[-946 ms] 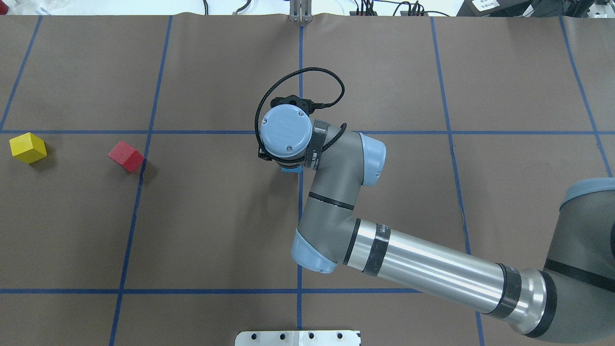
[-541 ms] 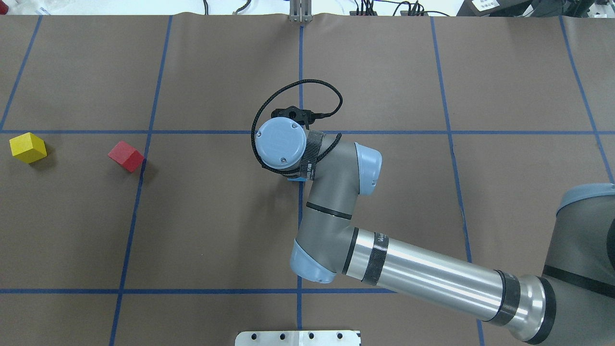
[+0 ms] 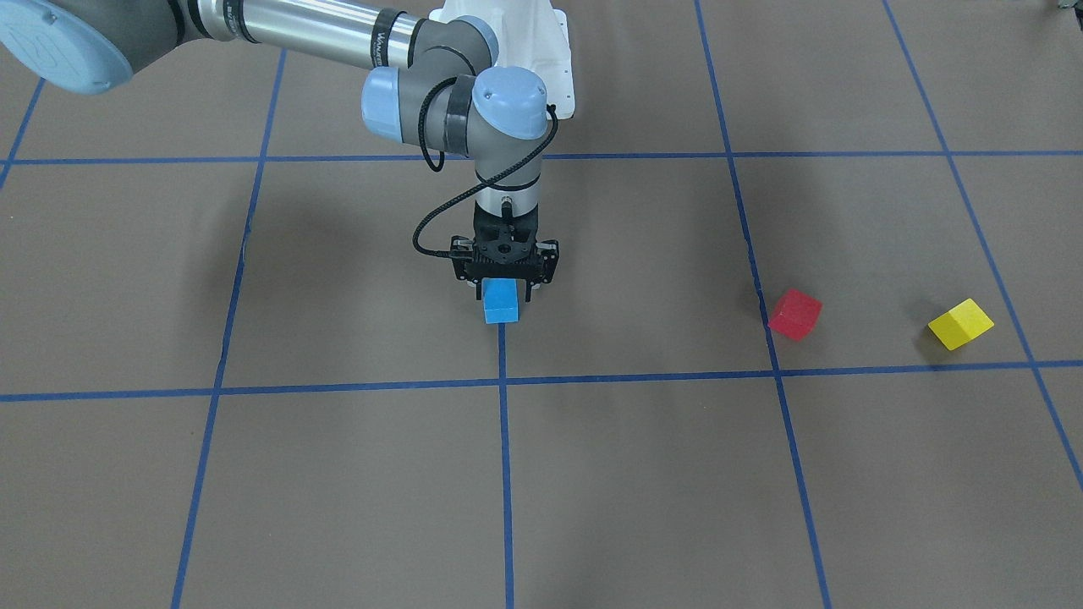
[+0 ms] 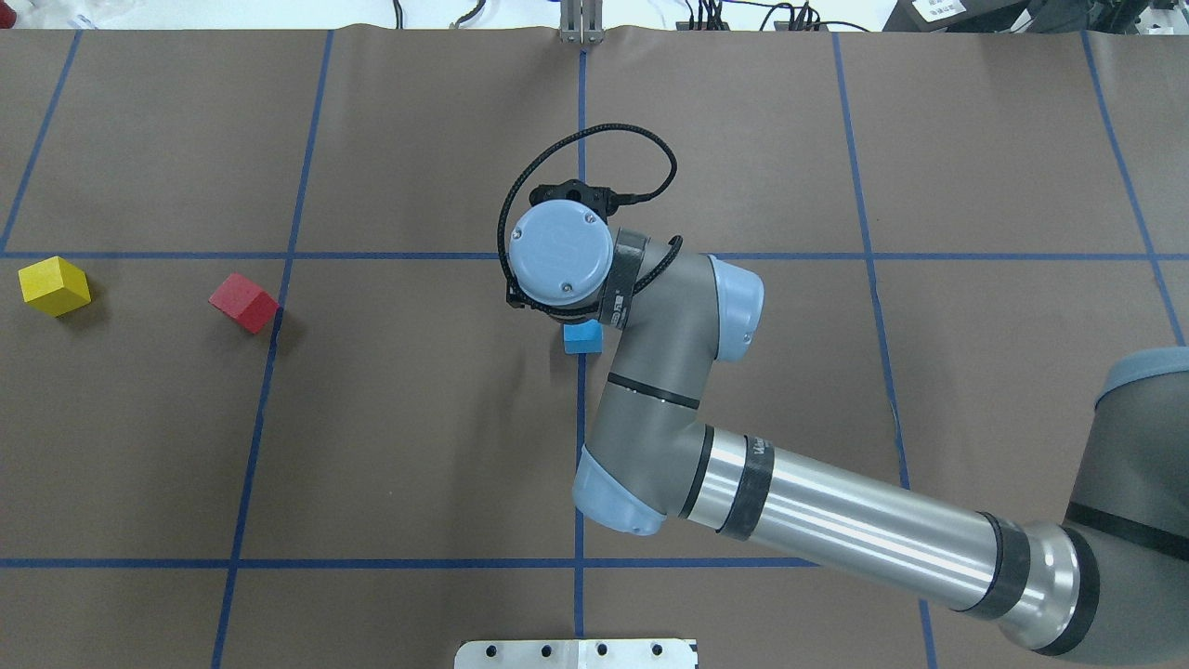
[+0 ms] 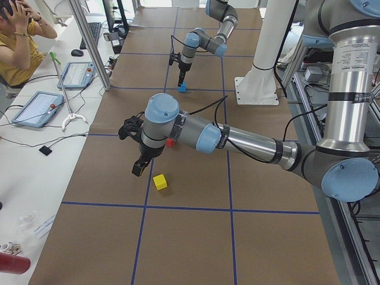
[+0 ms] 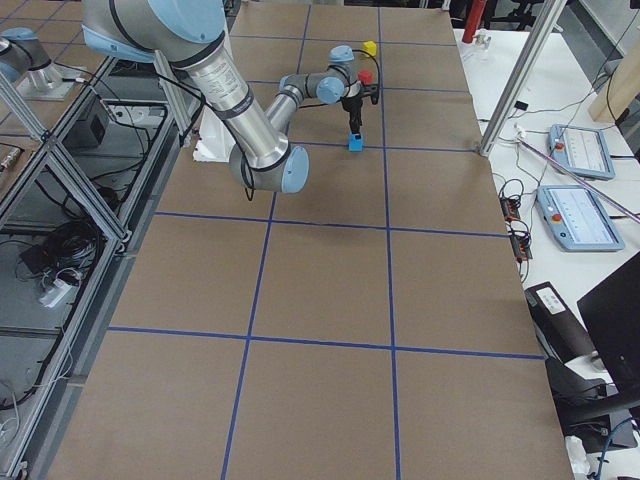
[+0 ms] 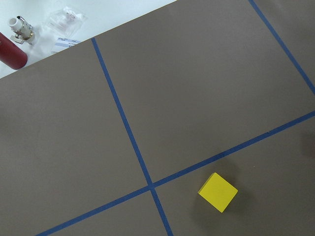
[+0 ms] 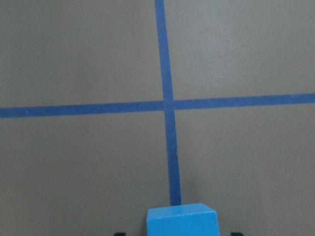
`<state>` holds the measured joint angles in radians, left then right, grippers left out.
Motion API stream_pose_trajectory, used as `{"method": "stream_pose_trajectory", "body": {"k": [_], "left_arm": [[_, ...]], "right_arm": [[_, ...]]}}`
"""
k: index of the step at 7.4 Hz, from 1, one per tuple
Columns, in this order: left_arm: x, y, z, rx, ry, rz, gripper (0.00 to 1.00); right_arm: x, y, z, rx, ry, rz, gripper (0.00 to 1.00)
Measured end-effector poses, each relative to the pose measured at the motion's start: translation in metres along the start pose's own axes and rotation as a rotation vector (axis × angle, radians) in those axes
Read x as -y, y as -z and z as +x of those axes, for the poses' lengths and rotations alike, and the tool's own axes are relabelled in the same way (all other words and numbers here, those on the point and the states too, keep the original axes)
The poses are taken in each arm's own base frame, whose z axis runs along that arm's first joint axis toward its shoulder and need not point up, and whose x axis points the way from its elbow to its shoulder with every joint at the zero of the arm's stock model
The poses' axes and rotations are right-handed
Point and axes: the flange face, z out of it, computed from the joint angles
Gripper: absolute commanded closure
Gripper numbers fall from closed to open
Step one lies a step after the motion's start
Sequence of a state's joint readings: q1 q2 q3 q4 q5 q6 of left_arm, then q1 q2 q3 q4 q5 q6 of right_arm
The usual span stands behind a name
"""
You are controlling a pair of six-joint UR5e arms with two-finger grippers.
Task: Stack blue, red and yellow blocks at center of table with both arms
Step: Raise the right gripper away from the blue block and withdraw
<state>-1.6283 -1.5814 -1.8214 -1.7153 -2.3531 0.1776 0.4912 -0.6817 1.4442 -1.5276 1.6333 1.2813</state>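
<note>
Blue block (image 3: 500,303): plain bright cube on tape line (image 3: 503,355); red block (image 4: 243,303) at 9 o'clock overhead. Right gripper (image 3: 504,294) spread astride it. Left gripper (image 5: 138,168): cannot tell.

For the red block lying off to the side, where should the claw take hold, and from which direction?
Come straight down from above and close on two opposite flat sides of the red block. It sits turned diagonally to the tape lines, so the grip probably needs turning to match. The yellow block lies apart from it, leaving its sides free.
</note>
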Motion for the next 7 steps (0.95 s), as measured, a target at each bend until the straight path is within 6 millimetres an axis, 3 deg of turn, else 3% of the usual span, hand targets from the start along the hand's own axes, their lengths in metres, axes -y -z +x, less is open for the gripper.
{"method": "stream_pose_trajectory", "body": {"k": [1,2,3,4,5,6,7], "left_arm": [[0.001,0.001,0.000,0.001,-0.006,0.006,0.00],[0.003,0.002,0.002,0.005,-0.028,0.027,0.00],[0.008,0.000,0.010,0.002,-0.066,0.049,0.00],[0.021,-0.013,0.028,-0.018,-0.100,0.051,0.00],[0.041,-0.028,0.057,-0.052,-0.095,0.051,0.00],[0.058,-0.047,0.094,-0.094,-0.052,0.056,0.00],[0.069,-0.075,0.139,-0.133,-0.008,0.054,0.00]], "right_arm": [[0.031,0.021,0.013,0.023,-0.004,0.009,0.00],[0.076,0.042,0.038,0.042,-0.008,0.008,0.00],[0.128,0.063,0.078,0.059,0.003,-0.002,0.00],[0.177,0.082,0.133,0.071,0.035,-0.015,0.00],[0.222,0.100,0.202,0.079,0.083,-0.030,0.00],[0.251,0.111,0.265,0.078,0.135,-0.037,0.00],[0.265,0.116,0.332,0.067,0.201,-0.041,0.00]]}}
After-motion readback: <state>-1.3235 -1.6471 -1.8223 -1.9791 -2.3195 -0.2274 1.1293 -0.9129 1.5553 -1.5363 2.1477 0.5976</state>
